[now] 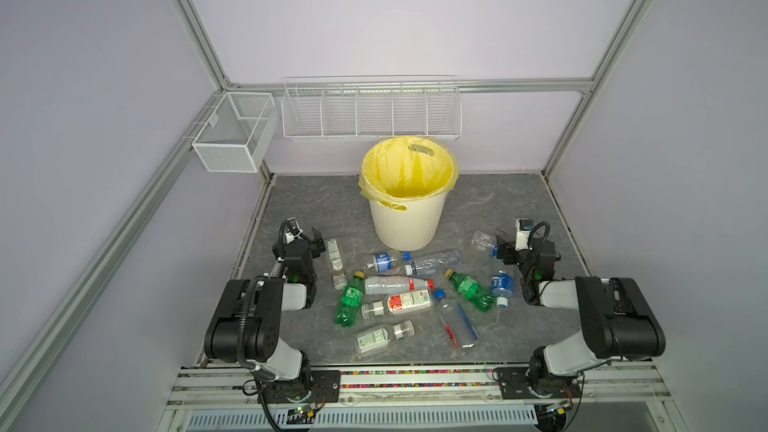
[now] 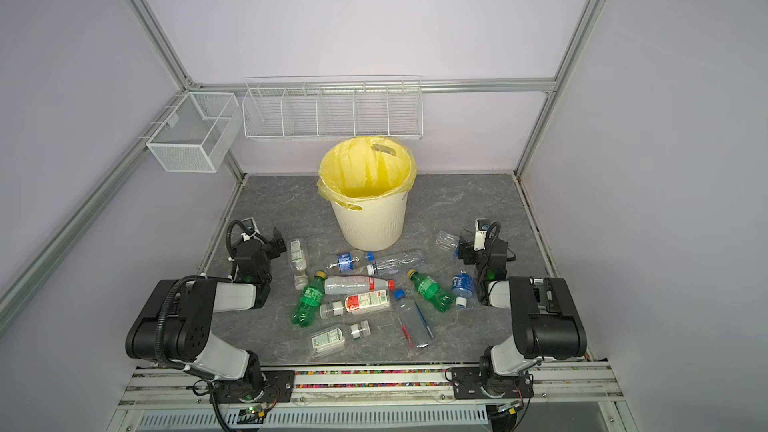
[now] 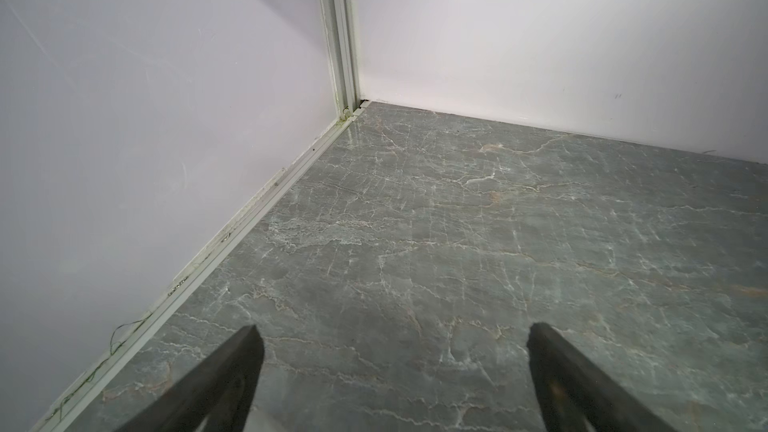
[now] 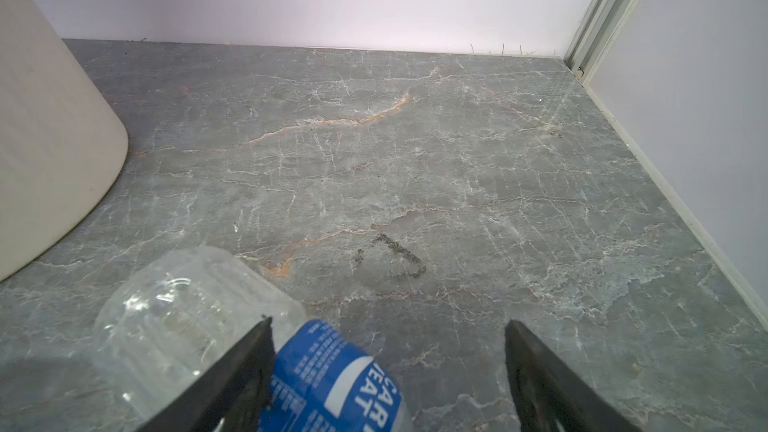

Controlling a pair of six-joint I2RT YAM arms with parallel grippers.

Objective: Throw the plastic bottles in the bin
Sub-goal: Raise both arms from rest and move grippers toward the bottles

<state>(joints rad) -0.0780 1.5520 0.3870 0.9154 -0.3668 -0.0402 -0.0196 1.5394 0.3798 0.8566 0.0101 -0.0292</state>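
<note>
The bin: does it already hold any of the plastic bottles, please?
No; in a top view the bin shows only its yellow bag inside, and the plastic bottles lie on the table.

**Robot lab test cell, not a home or shop**

Boxed-in rig with silver aluminium frame posts (image 1: 198, 31), plain pale lilac wall panels (image 1: 374, 14) and a grey marble-print tabletop (image 1: 498, 201). Black-and-grey left robot arm (image 1: 257, 317) at 7 o'clock and matching right robot arm (image 1: 606, 317) at 5 o'clock, both bolted to a slotted aluminium base rail (image 1: 415, 379). White mesh box basket (image 1: 232, 139) at 10 o'clock and white wire divided rack (image 1: 372, 112) at 12, hung on the frame. Props: cream-white ribbed plastic bin with yellow liner (image 1: 405, 222) at 12 o'clock, small empty plastic bottles (image 1: 349, 299) strewn mid-table.
</note>
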